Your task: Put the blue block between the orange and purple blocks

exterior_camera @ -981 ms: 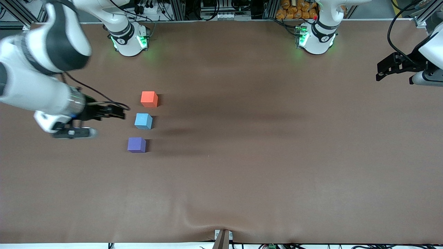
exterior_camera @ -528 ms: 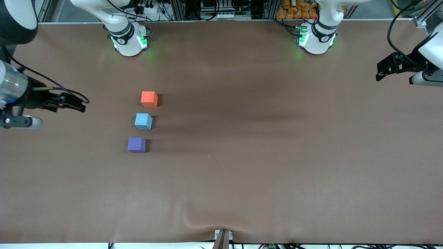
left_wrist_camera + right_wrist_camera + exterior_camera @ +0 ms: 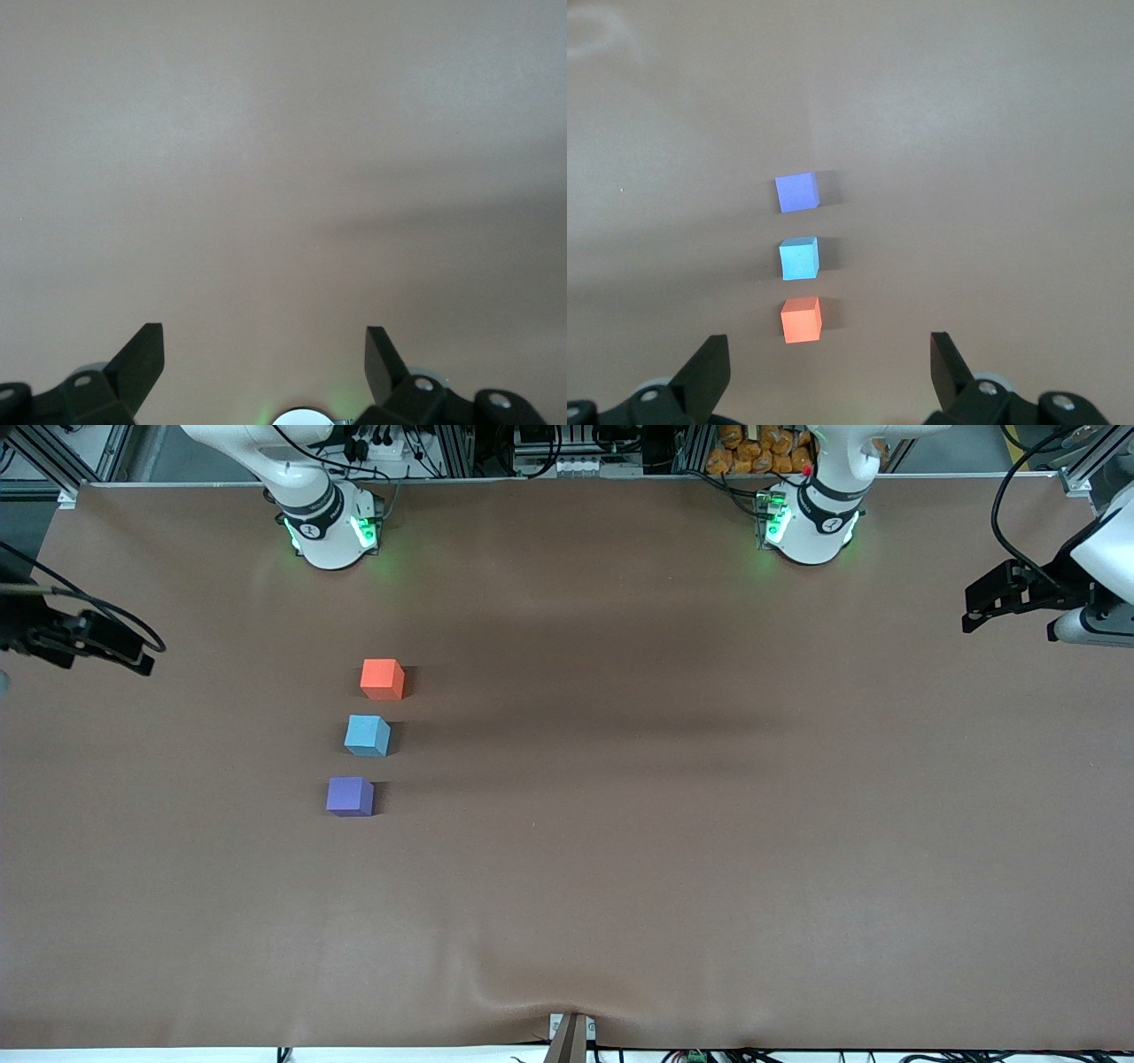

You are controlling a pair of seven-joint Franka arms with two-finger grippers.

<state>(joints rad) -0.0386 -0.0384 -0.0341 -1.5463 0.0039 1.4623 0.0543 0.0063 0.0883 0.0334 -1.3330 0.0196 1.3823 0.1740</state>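
Note:
The blue block (image 3: 367,735) sits on the table in a line between the orange block (image 3: 382,678), farther from the front camera, and the purple block (image 3: 349,795), nearer to it. Small gaps separate them. My right gripper (image 3: 140,661) is open and empty, up over the right arm's end of the table, well apart from the blocks. The right wrist view shows the orange block (image 3: 802,320), the blue block (image 3: 800,258) and the purple block (image 3: 797,192) ahead of the open right gripper (image 3: 828,354). My left gripper (image 3: 974,613) waits open and empty over the left arm's end of the table, and the left wrist view shows this gripper (image 3: 264,345) over bare cover.
The brown table cover (image 3: 673,797) has a raised fold at its front edge (image 3: 571,1010). The right arm's base (image 3: 330,530) and the left arm's base (image 3: 811,524) stand along the back edge.
My right gripper has drawn back from beside the blue block toward the right arm's end of the table. The three blocks and the left arm have not moved.

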